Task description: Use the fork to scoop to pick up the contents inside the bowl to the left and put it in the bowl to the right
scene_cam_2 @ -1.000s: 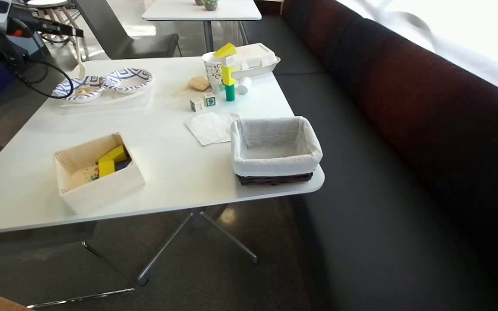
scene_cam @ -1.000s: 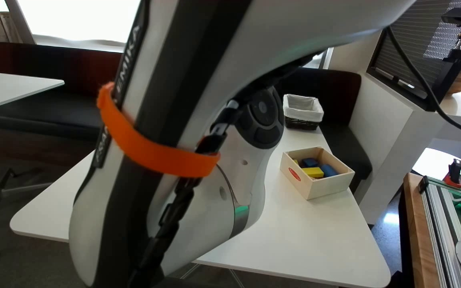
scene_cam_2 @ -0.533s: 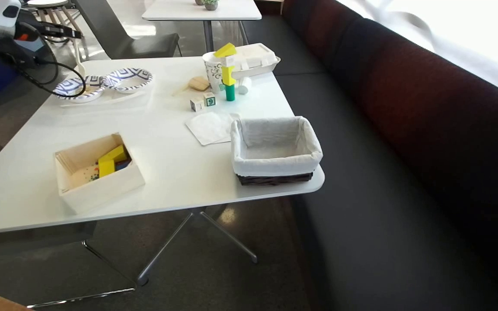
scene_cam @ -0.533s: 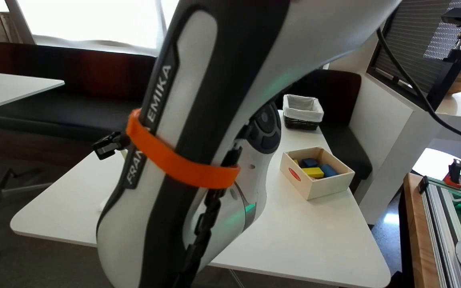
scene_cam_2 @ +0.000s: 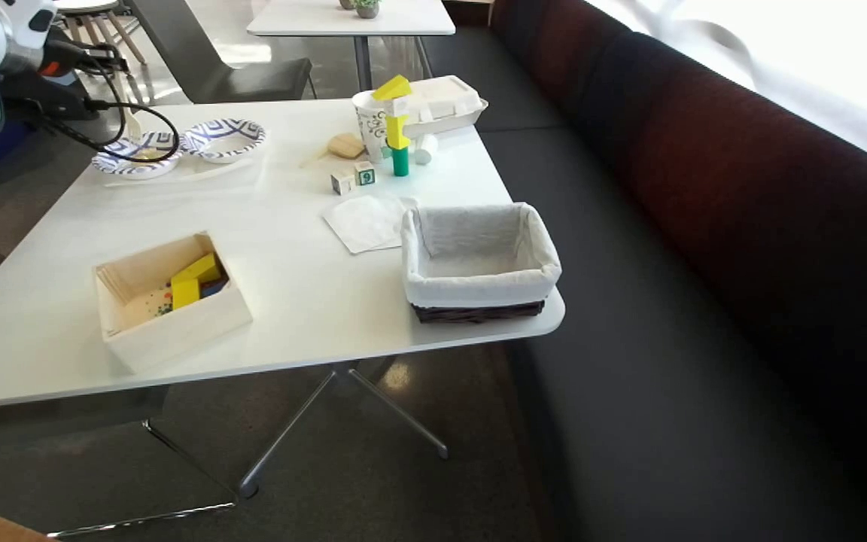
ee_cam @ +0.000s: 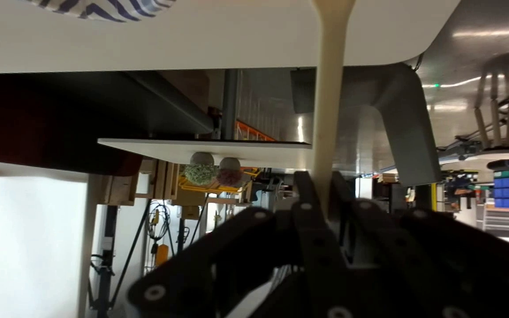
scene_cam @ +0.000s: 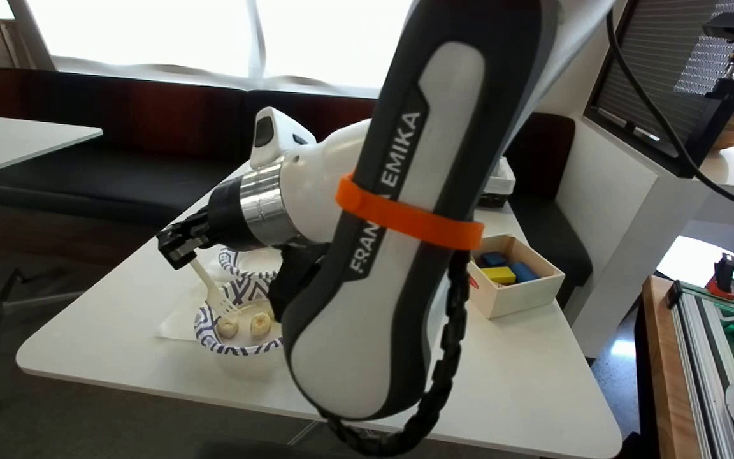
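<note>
White table (scene_cam_2: 305, 263) stood beside a dark bench (scene_cam_2: 674, 248), bright window (scene_cam: 144, 38) behind. Gripper (ee_cam: 320, 179) pinched the fork (scene_cam: 214, 294) by its handle; wrist view showed the shaft squeezed tight. Fork slanted down, its tines (scene_cam: 228, 307) over the loaded bowl (scene_cam: 250, 291). Contact with the food: could not tell. In that bowl lay a pale round piece (scene_cam: 227, 326) just below the tines and another piece (scene_cam: 260, 324) near it, banana slices perhaps; the arm (scene_cam: 399, 268) hid part of the bowl, so others could not be ruled out. Just beside sat the second bowl (scene_cam_2: 247, 128), same blue pattern; no food made out in it. Farther off, in both exterior views: wooden box (scene_cam_2: 181, 331) holding coloured blocks (scene_cam_2: 186, 292), then a lined basket (scene_cam_2: 479, 292).

Progress, judged: fork secured and positioned over the source. Scoop seemed due next; no load could be seen on the tines. Lifting, carrying across and dropping into the second bowl all remained, for both pieces.
</note>
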Available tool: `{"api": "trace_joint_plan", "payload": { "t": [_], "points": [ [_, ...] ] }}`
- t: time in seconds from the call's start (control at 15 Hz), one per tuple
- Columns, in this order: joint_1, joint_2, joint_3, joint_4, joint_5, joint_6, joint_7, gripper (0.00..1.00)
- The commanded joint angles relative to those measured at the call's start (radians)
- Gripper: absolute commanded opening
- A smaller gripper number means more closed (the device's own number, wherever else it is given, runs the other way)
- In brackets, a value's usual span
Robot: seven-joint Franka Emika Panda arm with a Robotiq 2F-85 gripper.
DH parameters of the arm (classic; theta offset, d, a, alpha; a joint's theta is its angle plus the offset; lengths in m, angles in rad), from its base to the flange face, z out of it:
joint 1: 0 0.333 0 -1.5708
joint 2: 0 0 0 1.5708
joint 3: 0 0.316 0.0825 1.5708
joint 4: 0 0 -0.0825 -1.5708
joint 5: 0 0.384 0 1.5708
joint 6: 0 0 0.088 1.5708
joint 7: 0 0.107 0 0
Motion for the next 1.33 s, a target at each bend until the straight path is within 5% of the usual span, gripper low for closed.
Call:
{"api": "trace_joint_plan", "payload": {
  "t": [0.0, 0.4, 0.47, 0.8, 0.87, 1.27],
  "points": [
    [-0.096, -0.061, 0.022, -0.105, -0.226, 0.012, 0.033, 0.03],
    [-0.229, -0.076, 0.041, -0.132, -0.493, 0.068, 0.079, 0.03],
    [-0.195, -0.063, 0.030, -0.107, -0.423, 0.036, 0.042, 0.11],
    [-0.227, -0.064, 0.040, -0.109, -0.469, 0.051, 0.057, 0.11],
    [-0.227, -0.064, 0.042, -0.109, -0.469, 0.051, 0.058, 0.03],
    [-0.311, -0.021, 0.069, -0.074, -0.732, 0.081, 0.122, 0.03]
  ]
}}
